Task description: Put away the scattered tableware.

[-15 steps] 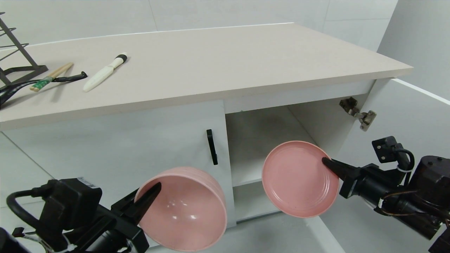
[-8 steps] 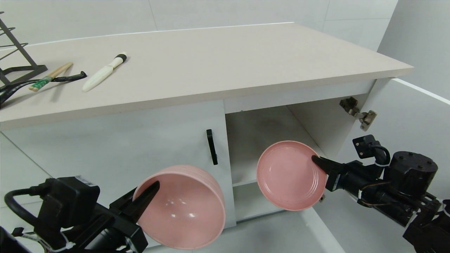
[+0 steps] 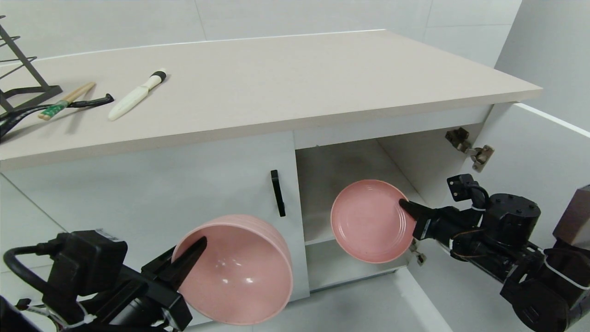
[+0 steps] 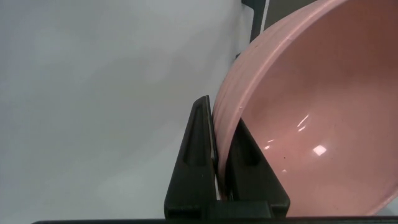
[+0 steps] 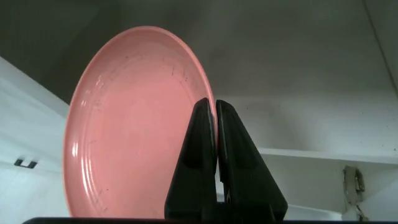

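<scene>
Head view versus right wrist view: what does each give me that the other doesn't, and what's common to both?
Head view adds the left gripper shut on the pink bowl, the closed door's black handle, and the knife and chopsticks lying on the countertop. Right wrist view adds the close-up of the grasp: one finger on each face of the pink plate at its rim. Both show the right gripper holding that plate on edge before the open cabinet's shelf.
</scene>
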You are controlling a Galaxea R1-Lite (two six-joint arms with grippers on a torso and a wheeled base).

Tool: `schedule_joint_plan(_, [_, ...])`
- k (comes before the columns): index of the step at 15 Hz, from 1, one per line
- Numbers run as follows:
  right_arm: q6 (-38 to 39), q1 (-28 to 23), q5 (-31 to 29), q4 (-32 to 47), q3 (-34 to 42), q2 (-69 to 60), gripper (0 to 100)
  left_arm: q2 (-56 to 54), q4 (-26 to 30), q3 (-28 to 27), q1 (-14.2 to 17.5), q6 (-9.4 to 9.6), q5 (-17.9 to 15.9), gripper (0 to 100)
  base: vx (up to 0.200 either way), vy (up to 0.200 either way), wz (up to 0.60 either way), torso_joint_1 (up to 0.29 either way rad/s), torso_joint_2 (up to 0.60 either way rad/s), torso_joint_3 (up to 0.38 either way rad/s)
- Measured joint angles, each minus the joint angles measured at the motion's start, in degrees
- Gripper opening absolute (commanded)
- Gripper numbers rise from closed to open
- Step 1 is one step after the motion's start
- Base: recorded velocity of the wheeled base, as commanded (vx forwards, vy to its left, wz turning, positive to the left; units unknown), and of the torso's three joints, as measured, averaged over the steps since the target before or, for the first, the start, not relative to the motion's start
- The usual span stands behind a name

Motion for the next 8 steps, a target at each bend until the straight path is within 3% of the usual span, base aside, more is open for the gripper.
schedule_joint_plan(8, [0.02, -0.04, -0.74, -0.01, -0.02, 1.49, 0, -0.06, 0.11, 0.00, -0.01, 0.11, -0.02, 0, 0.000, 0.000, 0.00, 0.000, 0.00, 0.000])
